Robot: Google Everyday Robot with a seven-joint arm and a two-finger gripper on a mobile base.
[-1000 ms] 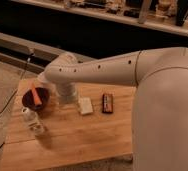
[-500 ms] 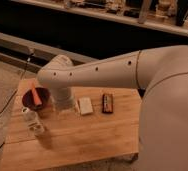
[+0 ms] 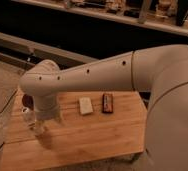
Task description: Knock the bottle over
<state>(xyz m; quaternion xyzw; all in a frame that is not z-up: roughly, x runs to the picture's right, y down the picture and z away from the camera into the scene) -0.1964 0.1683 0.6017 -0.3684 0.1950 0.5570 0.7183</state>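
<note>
My gripper [image 3: 41,125] has swung across the surface [image 3: 97,136] to just beside the standing bottle [image 3: 29,118] — spread or closed, I cannot tell — so the knock looks close.

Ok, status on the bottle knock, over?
Pincer well up, close beside bottle. It looks upright, not yet knocked. White block and dark bar lie apart, not in the way.

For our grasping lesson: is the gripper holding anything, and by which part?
It cannot be told: the gripper is well above the table beside the bottle, largely hidden by the arm.
</note>
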